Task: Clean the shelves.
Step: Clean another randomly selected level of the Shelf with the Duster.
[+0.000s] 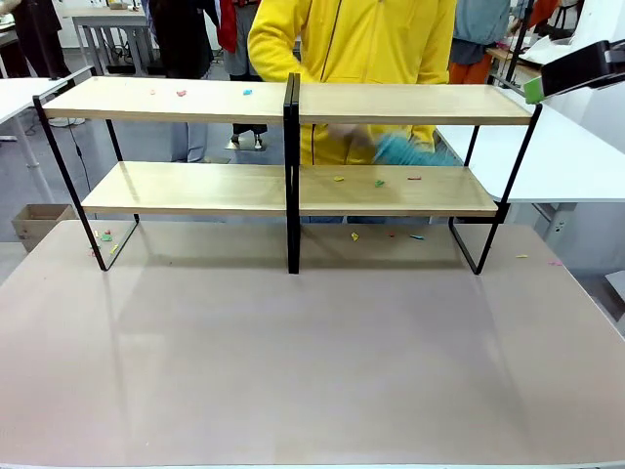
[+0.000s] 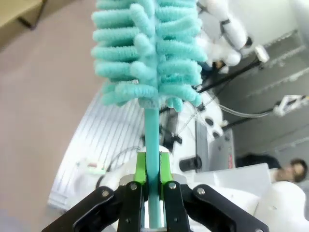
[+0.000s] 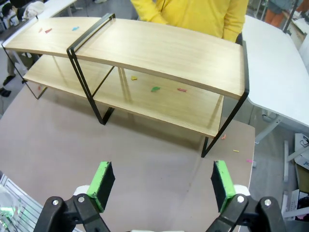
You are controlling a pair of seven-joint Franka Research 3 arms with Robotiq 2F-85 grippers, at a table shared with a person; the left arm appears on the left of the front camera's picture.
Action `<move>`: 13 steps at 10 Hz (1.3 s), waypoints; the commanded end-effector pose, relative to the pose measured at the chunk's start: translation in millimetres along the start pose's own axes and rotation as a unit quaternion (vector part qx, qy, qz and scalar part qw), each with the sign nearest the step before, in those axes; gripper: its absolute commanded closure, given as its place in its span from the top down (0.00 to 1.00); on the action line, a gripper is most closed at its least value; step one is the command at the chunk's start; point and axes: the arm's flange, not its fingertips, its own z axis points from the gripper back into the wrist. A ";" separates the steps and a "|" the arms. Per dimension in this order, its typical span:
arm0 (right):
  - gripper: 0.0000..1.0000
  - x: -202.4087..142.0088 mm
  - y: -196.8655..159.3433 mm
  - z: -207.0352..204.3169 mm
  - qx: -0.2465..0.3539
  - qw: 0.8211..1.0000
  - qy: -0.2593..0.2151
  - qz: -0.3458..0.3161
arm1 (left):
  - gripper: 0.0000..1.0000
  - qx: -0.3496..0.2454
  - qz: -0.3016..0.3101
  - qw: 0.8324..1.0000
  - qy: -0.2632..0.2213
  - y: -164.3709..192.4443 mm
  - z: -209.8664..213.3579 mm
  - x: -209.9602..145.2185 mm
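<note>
Desk (image 1: 312,391) of brownish pink carries the shelves (image 1: 410,103) across its far half. Their long boards run from the robot's left to its right, with a black post at the middle, and a person in a yellow top (image 1: 352,39) stands just behind them. The right pincer (image 3: 162,176) hangs above the desk with its jaws wide apart and nothing between them. From there the shelves lie ahead and below, their right end nearer and their length slanting away to the far left. The left pincer (image 2: 152,166) is clamped on the thin handle of a teal brush (image 2: 145,48), whose fluffy head points up and away along the fingers. Desk surface lies beside the head, but how near it stands to the boards cannot be told. Small coloured scraps lie on the left part of the top board (image 1: 181,93), on the right part of the lower board (image 1: 379,183), and on the desk beneath (image 1: 354,235). Since the brush is in the left pincer, the sweep probably falls to that arm, and strokes along the boards' length seem the natural way.
</note>
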 end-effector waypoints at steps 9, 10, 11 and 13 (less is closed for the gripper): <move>1.00 0.5 -0.2 -0.4 0.001 1.000 0.000 -0.001 | 0.12 -0.045 0.115 0.957 0.264 61.4 -203.4 66.9; 1.00 0.5 -0.2 -0.4 0.001 1.000 0.000 -0.001 | 0.12 -0.007 0.147 0.958 0.247 58.0 -246.3 86.1; 1.00 0.5 -0.2 -0.4 0.001 1.000 0.000 -0.001 | 0.12 0.023 0.186 0.957 0.221 53.3 -281.3 107.7; 1.00 0.5 -0.2 -0.4 0.001 1.000 0.000 -0.001 | 0.12 0.106 0.274 0.945 0.142 49.9 -346.0 152.7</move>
